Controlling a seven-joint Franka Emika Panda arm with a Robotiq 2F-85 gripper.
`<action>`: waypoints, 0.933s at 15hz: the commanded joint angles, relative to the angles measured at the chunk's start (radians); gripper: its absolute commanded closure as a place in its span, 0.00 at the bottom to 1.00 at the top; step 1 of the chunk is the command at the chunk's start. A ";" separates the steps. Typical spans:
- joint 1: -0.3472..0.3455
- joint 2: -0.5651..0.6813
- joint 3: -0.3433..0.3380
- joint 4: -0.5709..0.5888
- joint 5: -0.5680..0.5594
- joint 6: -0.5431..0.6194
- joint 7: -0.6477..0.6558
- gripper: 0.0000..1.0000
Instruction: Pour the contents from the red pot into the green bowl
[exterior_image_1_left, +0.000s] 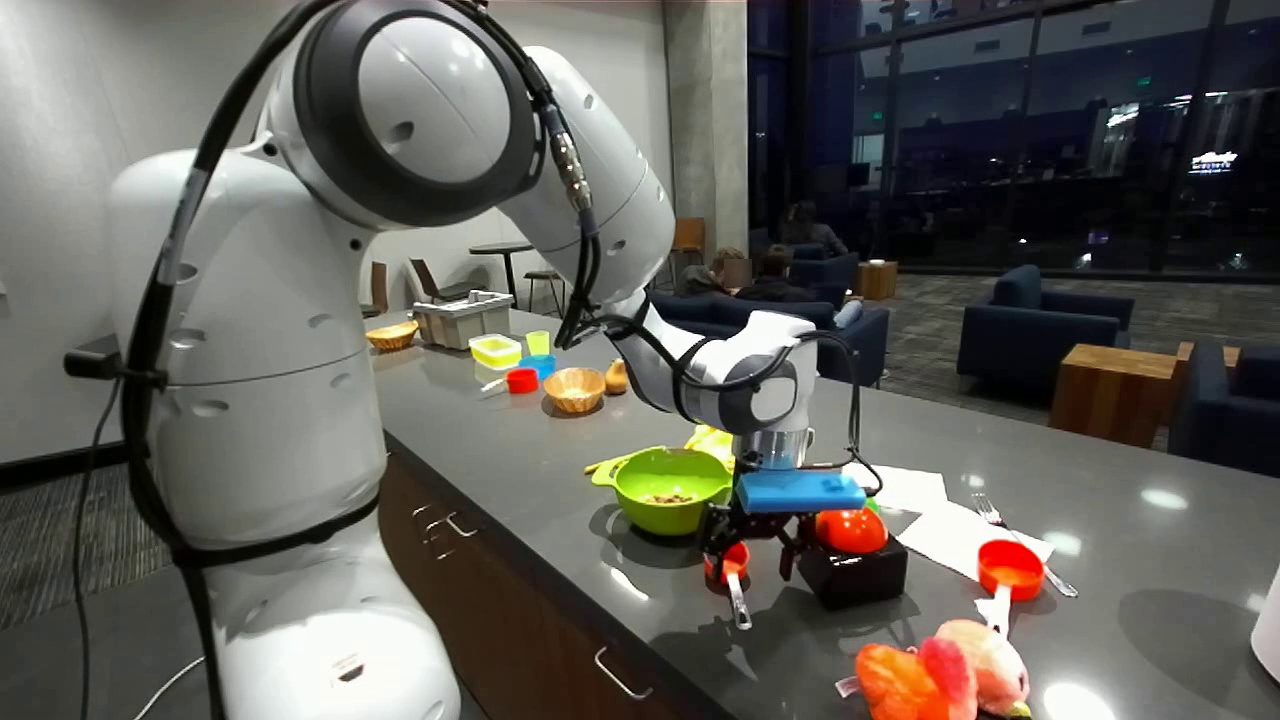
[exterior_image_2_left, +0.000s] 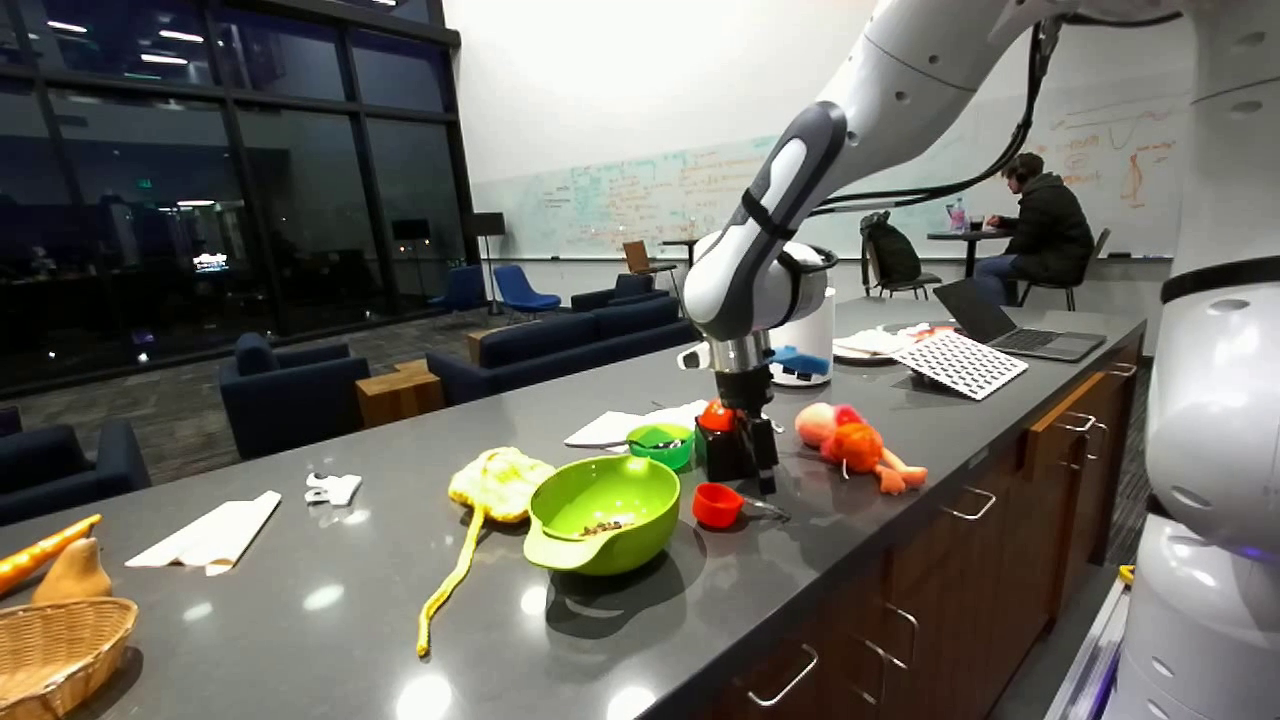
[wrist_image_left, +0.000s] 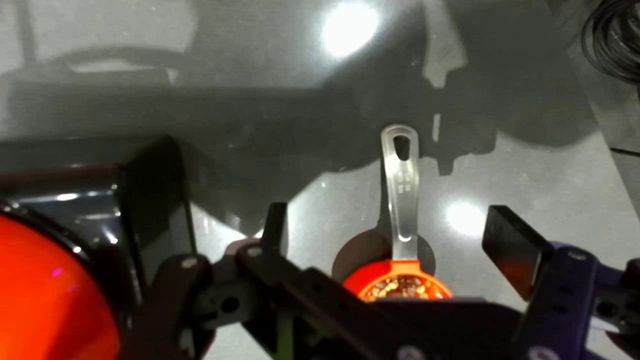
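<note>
The red pot (exterior_image_1_left: 715, 568) stands upright on the grey counter, its silver handle pointing away from the green bowl (exterior_image_1_left: 660, 508). It also shows in an exterior view (exterior_image_2_left: 716, 507) and in the wrist view (wrist_image_left: 367, 276), where brown and yellow bits lie in it and the gripper hides its lower part. The green bowl (exterior_image_2_left: 625, 545) stands beside the pot, with some brown bits at its bottom. My gripper (wrist_image_left: 392, 235) is open and empty above the counter, its fingers apart on either side of the pot's handle, touching neither side. It also shows in both exterior views (exterior_image_1_left: 750, 558) (exterior_image_2_left: 764, 470).
A black block (exterior_image_1_left: 852, 575) with a red ball (exterior_image_1_left: 850, 530) stands close beside the gripper. A small green bowl (exterior_image_2_left: 675, 452), a plush toy (exterior_image_1_left: 915, 680), another red cup (exterior_image_1_left: 1010, 568) and a yellow cloth piece (exterior_image_2_left: 500, 485) lie around. The counter's edge runs near the pot.
</note>
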 joint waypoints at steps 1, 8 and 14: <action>-0.006 0.002 0.012 -0.032 0.011 0.103 0.037 0.00; -0.010 -0.012 0.017 -0.101 0.034 0.178 0.067 0.00; -0.006 0.009 0.024 -0.124 0.044 0.201 0.068 0.00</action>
